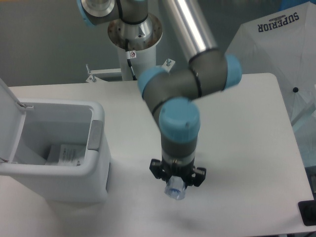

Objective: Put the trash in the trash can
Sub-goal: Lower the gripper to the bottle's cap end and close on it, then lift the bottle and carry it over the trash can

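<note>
My gripper (177,186) hangs over the table's front middle, pointing down below the blue wrist. It is shut on the crushed clear bottle (175,190), of which only a bluish clear end shows beneath the fingers; the rest is hidden by the wrist. The white trash can (97,134) stands at the left with its lid (7,116) flipped up. A flat pale wrapper (65,154) lies on its floor. The gripper is well to the right of the can, apart from it.
The arm's base post (134,47) rises at the table's back edge. A white umbrella-like cover (276,47) stands past the right rear corner. A black object (308,213) sits at the front right edge.
</note>
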Motion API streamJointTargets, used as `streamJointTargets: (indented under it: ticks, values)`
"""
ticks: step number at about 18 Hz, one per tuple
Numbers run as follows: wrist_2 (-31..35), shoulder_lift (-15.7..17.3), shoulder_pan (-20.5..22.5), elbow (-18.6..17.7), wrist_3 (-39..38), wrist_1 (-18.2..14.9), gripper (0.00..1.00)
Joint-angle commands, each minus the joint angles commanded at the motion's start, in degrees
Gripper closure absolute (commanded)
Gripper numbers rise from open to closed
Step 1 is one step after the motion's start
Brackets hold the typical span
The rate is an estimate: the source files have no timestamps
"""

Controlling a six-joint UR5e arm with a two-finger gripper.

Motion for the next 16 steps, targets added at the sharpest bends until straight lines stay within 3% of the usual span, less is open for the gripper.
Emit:
streamJointTargets:
  ticks: [4,7,10,16]
  values:
    - [-11.5,3.1,2.2,0.4,-2.1,0.8,0.46]
    - [-19.2,3.4,2.9,3.3,-6.8,1.0,0.46]
    - [-23.3,3.4,2.8,5.2,-10.1,3.8,0.46]
    - [-30.5,7.2,2.3,5.5,-14.8,8.8,0.46]
